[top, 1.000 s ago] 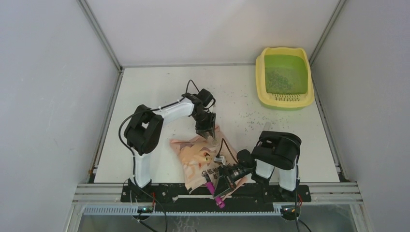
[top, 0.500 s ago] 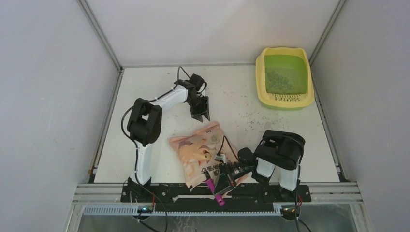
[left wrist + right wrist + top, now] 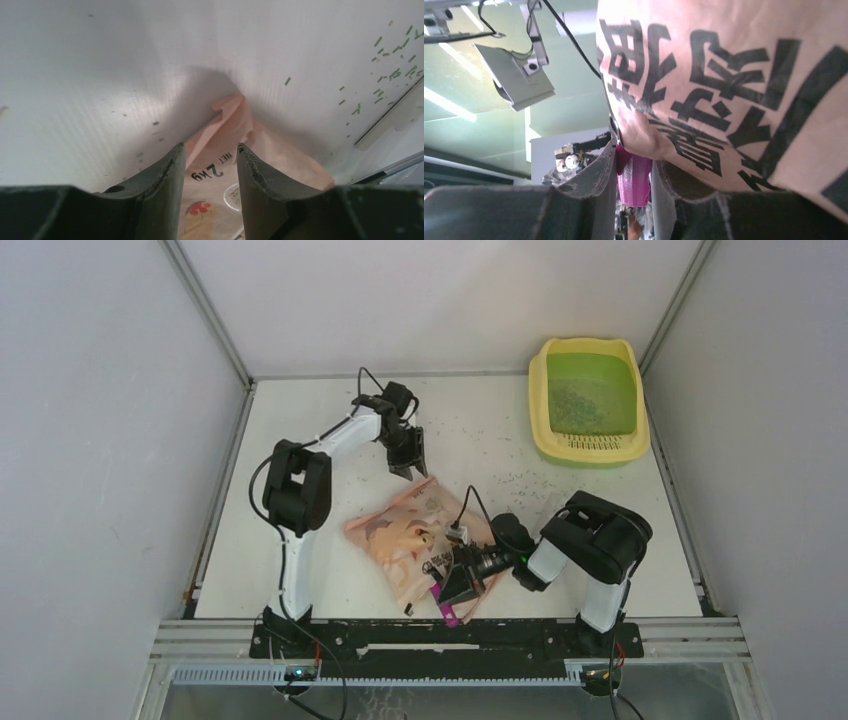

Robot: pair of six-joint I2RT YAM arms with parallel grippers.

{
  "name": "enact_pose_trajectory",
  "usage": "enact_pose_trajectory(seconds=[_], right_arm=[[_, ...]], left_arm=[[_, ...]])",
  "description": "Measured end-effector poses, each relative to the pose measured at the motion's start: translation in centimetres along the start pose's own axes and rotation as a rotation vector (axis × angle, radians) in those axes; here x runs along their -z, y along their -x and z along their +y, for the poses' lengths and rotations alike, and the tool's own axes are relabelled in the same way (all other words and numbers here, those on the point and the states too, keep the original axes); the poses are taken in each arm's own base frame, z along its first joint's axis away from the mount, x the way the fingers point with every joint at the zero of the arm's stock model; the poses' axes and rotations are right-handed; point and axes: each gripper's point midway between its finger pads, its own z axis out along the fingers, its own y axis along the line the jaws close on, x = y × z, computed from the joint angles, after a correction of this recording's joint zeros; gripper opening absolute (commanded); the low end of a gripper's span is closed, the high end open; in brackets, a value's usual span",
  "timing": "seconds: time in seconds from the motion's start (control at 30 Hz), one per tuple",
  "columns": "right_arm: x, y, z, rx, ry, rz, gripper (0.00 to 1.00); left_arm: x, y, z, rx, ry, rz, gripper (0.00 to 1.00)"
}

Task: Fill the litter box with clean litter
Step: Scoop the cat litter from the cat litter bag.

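The litter box (image 3: 541,430) sits in the far right corner of the worktop (image 3: 320,405). Its pale yellow rim frames a green basin, and the slotted step is on its near edge. A thin patch of dark litter (image 3: 572,405) lies on the basin floor, mostly on the left half, and much of the green is bare. Stray granules (image 3: 505,480) are scattered over the worktop between the box and the bag.

The peach-pink printed bag (image 3: 400,540) lies flat near the middle of the worktop, turned at an angle, with 1 corner pointing far.

The left gripper (image 3: 408,466) hangs over that far corner. In the left wrist view its jaws stand apart, clamped on nothing. Below and beyond the gap (image 3: 210,149) is the bag's crumpled corner (image 3: 227,125), printed "NET 2kg". Whether the fingers (image 3: 165,180) touch the bag cannot be told. More green granules (image 3: 395,75) dot the white worktop (image 3: 125,60) to the right.

The right gripper (image 3: 455,583) is at the bag's near right edge, its arm folded low from the right. Its jaws are closed on the bag's magenta clip (image 3: 449,613), whose end sticks out toward the near edge of the worktop. In the right wrist view, a short magenta stretch of the clip (image 3: 633,182) is pinched between the 2 dark fingers (image 3: 596,175). The bag (image 3: 734,75), with bold black characters, presses close against it and fills the right of the frame.
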Motion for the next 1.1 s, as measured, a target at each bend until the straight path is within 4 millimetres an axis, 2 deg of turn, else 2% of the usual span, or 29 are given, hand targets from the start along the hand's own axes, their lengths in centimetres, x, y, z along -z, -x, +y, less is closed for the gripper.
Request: enact_pose_trajectory(seconds=[0.13, 0.27, 0.4, 0.53, 0.67, 0.8, 0.93, 1.1], right_arm=[[1.0, 4.0, 0.9, 0.029, 0.015, -0.040, 0.08], [1.5, 9.2, 2.4, 0.086, 0.016, -0.054, 0.08], [1.8, 14.0, 3.4, 0.114, 0.012, -0.065, 0.08], [2.4, 16.6, 2.8, 0.107, 0.003, -0.077, 0.08], [3.0, 16.1, 1.0, 0.067, -0.027, -0.065, 0.12], [3.3, 13.9, -1.1, 0.035, -0.063, -0.040, 0.25], [3.5, 11.8, -2.3, 0.011, -0.084, -0.016, 0.21], [3.6, 11.5, -2.5, 0.023, -0.091, -0.029, 0.21]], left_arm=[[1.1, 1.1, 1.7, 0.032, 0.021, -0.019, 0.47], [3.2, 2.6, 3.8, 0.075, 0.042, -0.062, 0.47], [5.3, 3.6, 4.9, 0.095, 0.051, -0.106, 0.47], [6.4, 3.7, 4.8, 0.092, 0.049, -0.125, 0.47], [7.2, 3.7, 4.4, 0.079, 0.042, -0.141, 0.47], [7.9, 3.7, 4.1, 0.075, 0.037, -0.151, 0.47], [8.3, 3.7, 4.0, 0.072, 0.033, -0.161, 0.47], [8.3, 3.6, 3.8, 0.068, 0.032, -0.161, 0.47]])
